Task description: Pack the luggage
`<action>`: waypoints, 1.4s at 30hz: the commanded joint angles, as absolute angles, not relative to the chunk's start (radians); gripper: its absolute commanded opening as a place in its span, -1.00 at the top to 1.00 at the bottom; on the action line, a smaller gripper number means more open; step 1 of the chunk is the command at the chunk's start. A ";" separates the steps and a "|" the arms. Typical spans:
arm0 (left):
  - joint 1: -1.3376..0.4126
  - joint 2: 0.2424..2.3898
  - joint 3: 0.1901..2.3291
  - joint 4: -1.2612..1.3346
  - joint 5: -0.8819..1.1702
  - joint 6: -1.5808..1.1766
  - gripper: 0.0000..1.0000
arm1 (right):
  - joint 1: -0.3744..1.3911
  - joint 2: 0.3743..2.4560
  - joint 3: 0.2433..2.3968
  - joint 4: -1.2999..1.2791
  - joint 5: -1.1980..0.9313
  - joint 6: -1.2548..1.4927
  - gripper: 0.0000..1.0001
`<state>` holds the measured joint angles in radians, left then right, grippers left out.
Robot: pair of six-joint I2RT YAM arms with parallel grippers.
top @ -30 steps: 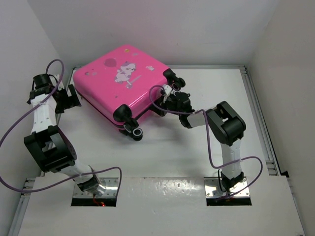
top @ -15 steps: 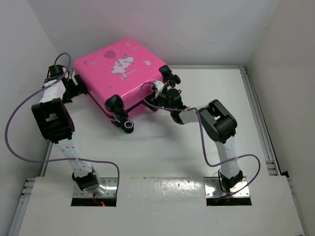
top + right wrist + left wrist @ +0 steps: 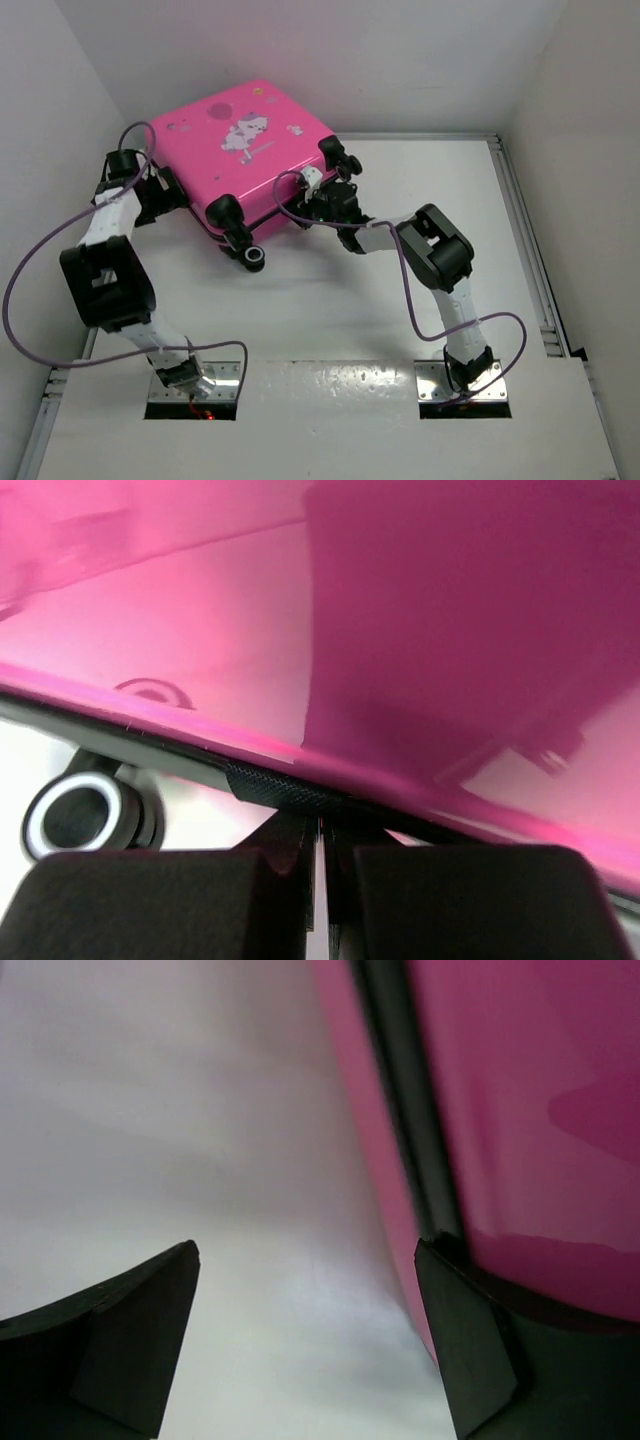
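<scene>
readable text: none | luggage (image 3: 250, 150), far left of the table: the lid carries a white cartoon animal print and a few small pale marks, too small to make out as letters or numbers | wrist views: glossy pink shell close up, no legible label or brand

White table (image 3: 330, 305), white walls (image 3: 400, 60) on three sides; metal rail (image 3: 522, 240) along right edge.

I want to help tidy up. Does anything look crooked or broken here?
The luggage sits turned at an angle to the table edges, in the far left corner. It looks shut, and no damage or spill shows.
</scene>
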<state>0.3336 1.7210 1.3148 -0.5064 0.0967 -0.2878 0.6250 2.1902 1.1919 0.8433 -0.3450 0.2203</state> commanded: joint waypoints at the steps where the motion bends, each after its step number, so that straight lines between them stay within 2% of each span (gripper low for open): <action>1: 0.278 1.489 1.273 -0.514 0.319 -0.223 -0.88 | 0.669 2.220 1.351 1.029 -0.305 0.216 1.00; 6: 0.278 1.313 1.287 -0.619 0.330 -0.157 -0.88 | 0.684 2.235 1.393 1.035 -0.370 0.248 1.00; 10: 0.278 1.302 1.342 -0.808 0.330 -0.120 -0.88 | 0.701 2.252 1.422 1.032 -0.422 0.261 1.00; 15: 0.278 1.269 1.352 -0.917 0.382 -0.098 -0.91 | 0.716 2.273 1.465 1.020 -0.388 0.247 1.00; 26: 0.179 1.223 1.207 -0.954 0.243 -0.156 -0.81 | 0.738 2.226 1.387 1.029 -0.227 0.166 1.00; 33: 0.166 1.285 1.154 -0.838 0.129 -0.284 -0.78 | 0.753 2.177 1.299 1.054 -0.121 0.133 1.00; 37: 0.166 1.328 1.154 -0.775 0.117 -0.371 -0.64 | 0.750 2.160 1.250 1.058 -0.042 0.152 1.00; 40: 0.178 1.339 1.144 -0.740 0.149 -0.383 -0.38 | 0.744 2.146 1.232 1.061 0.020 0.149 1.00; 41: 0.190 1.339 1.144 -0.739 0.149 -0.383 -0.14 | 0.738 2.138 1.223 1.066 0.037 0.149 1.00; 42: 0.199 1.339 1.144 -0.739 0.149 -0.396 0.00 | 0.739 2.134 1.220 1.066 0.044 0.146 1.00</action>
